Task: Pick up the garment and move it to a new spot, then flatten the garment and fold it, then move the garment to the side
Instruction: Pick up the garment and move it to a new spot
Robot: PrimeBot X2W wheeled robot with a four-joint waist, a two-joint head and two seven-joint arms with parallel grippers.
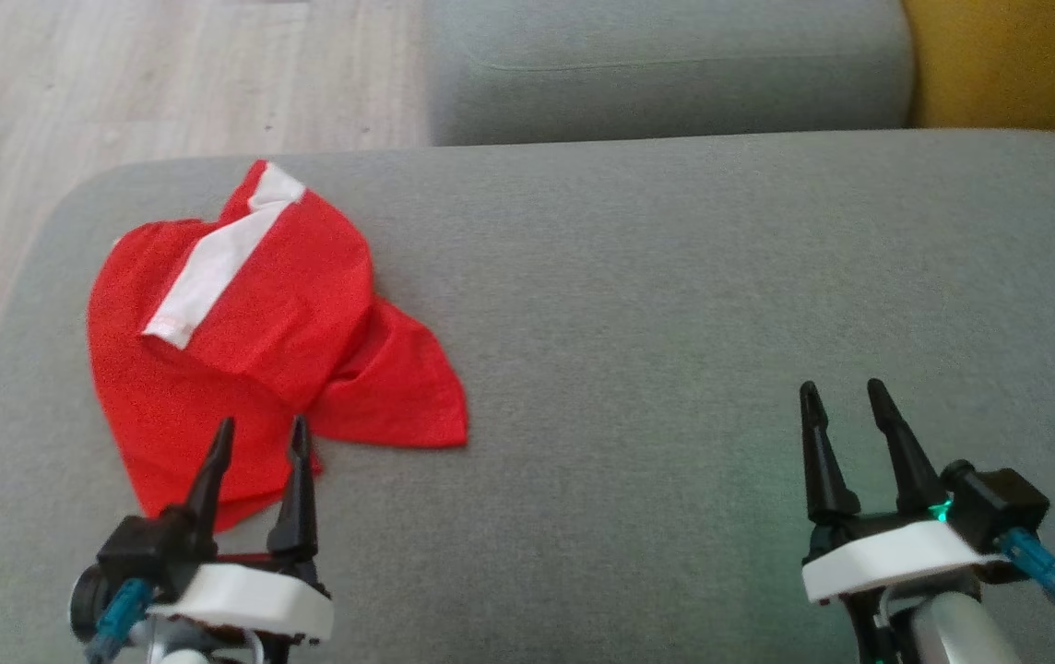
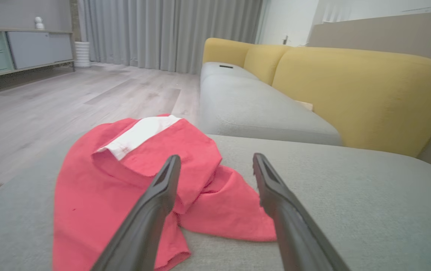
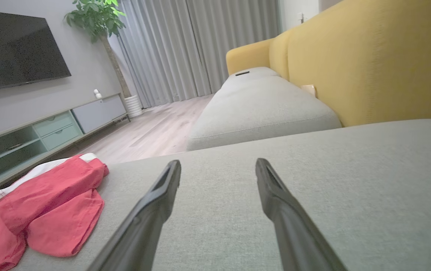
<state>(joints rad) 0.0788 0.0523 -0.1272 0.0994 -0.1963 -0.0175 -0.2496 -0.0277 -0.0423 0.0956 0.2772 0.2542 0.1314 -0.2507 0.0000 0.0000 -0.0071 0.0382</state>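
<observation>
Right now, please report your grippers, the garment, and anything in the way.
Left gripper open, empty, pointing at red garment. Right gripper open, empty, above grey cushion. Garment crumpled, not yet picked up. Nothing seen in the way.

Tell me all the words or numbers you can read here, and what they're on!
There are none to read.
The red garment shows only a plain white stripe, no print.
The television screen is dark and blank.
The small dark thing on the far seat is too small to show any marks.
</observation>
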